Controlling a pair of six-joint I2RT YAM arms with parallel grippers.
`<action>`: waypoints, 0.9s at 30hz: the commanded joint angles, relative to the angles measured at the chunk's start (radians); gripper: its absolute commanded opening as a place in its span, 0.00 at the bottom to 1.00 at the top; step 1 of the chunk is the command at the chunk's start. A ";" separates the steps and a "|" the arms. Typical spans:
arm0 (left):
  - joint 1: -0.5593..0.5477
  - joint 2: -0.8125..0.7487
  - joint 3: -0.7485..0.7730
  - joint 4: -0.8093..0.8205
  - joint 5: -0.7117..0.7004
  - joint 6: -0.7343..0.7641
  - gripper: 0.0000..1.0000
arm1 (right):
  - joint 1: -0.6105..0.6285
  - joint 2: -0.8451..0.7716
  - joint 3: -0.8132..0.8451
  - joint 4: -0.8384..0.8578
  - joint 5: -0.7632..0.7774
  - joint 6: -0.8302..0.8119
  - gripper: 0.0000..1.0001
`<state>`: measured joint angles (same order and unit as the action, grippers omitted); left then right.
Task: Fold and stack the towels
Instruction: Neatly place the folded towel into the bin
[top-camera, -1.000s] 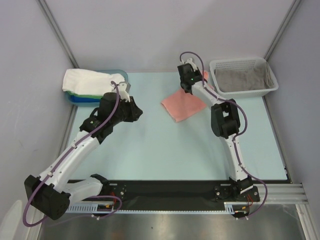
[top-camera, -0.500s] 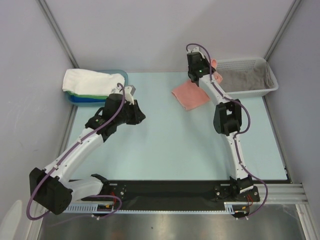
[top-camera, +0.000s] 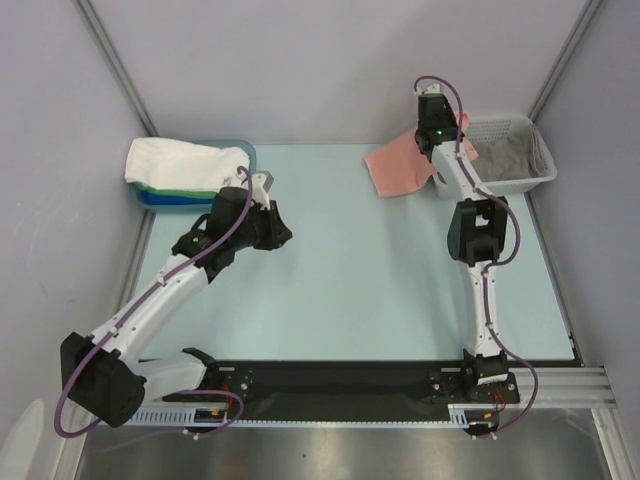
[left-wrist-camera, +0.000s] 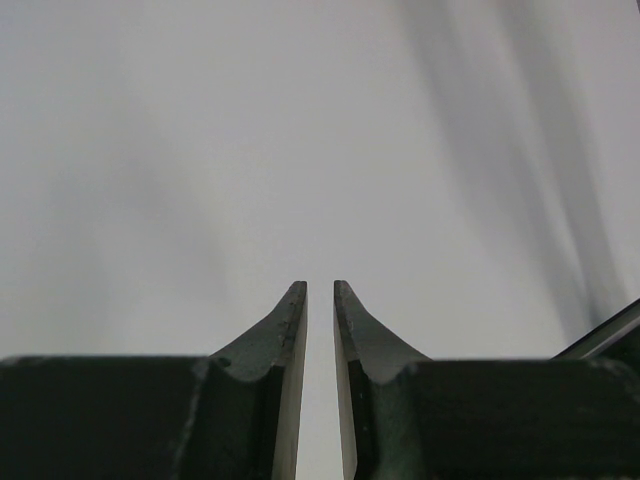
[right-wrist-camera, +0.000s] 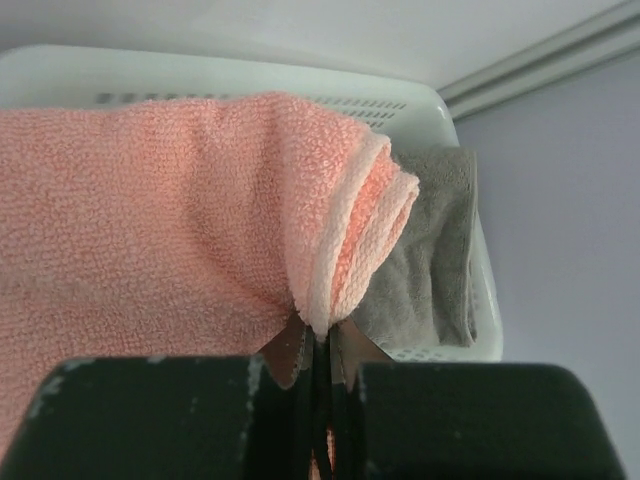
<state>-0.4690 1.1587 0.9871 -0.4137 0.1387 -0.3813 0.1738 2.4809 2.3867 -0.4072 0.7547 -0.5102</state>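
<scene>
- Terry cloth at the far left: a white towel (top-camera: 185, 160) tops a stack, with the edge of a green towel (top-camera: 148, 186) under it, all in a blue tray (top-camera: 162, 199). Only the overhead view shows this.
- Just right of the tray, the left gripper (left-wrist-camera: 320, 290) shows plainly in its wrist view: the jaws stand a narrow slit apart with nothing between them, facing a bare grey wall.
- Further right, the salmon towel (top-camera: 400, 165) hangs from the right gripper above the far part of the pale blue table (top-camera: 340, 290) (whether its low corner touches, I cannot tell).
- Its wrist view alone shows the right gripper (right-wrist-camera: 320, 335) pinched tight on a bunched hem of the salmon towel.
- At the far right, a white perforated basket (top-camera: 540, 178) holds a grey towel (top-camera: 495, 160), which lies just behind the salmon cloth in the wrist view.
</scene>
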 joint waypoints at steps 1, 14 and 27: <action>0.001 0.002 -0.002 0.019 0.024 0.025 0.21 | -0.059 -0.108 -0.021 0.047 -0.064 0.039 0.00; 0.001 0.018 0.002 0.020 0.050 0.036 0.21 | -0.235 -0.087 -0.178 0.286 -0.173 0.093 0.00; 0.001 0.056 0.012 0.021 0.062 0.042 0.20 | -0.273 0.064 -0.052 0.378 -0.186 0.018 0.00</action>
<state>-0.4690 1.2106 0.9806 -0.4133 0.1730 -0.3641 -0.0917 2.5317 2.2723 -0.0921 0.5758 -0.4694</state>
